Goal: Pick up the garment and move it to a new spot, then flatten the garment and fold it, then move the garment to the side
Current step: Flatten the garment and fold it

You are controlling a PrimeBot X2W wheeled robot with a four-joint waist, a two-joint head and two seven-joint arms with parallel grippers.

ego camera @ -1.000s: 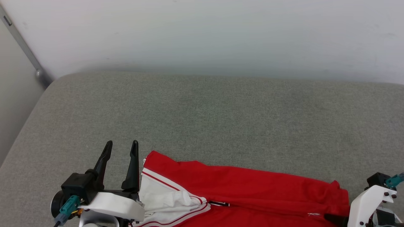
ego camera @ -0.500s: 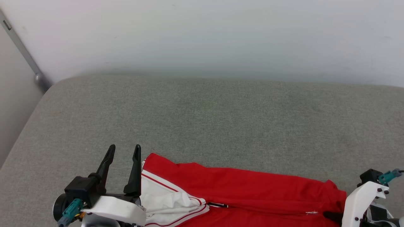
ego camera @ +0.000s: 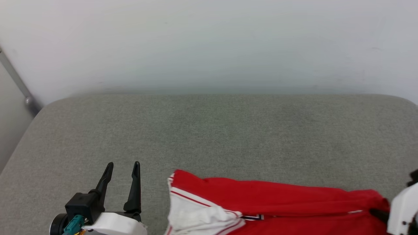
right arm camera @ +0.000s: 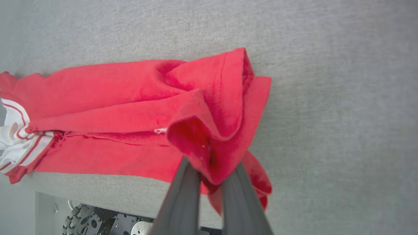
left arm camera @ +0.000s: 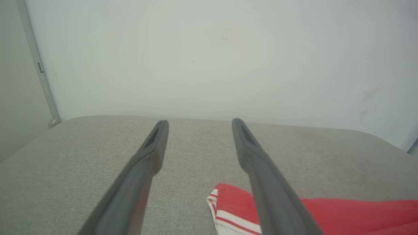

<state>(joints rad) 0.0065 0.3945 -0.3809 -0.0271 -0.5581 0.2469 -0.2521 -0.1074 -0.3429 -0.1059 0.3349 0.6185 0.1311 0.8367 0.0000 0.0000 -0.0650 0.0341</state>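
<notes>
The red garment [ego camera: 277, 202] lies rumpled lengthwise along the near edge of the grey padded surface [ego camera: 209, 130], its white striped sleeve [ego camera: 196, 217] bunched at one end. At the garment's other end the right hand [right arm camera: 212, 168] is pinched tight on a raised fold of red cloth, while the left hand [ego camera: 123, 164] hangs just beyond the sleeve end, fingers spread wide and clear of the fabric. Behind the garment the surface runs back to a pale wall [ego camera: 209, 49], with a grey rail [ego camera: 16, 78] off past the left hand.
</notes>
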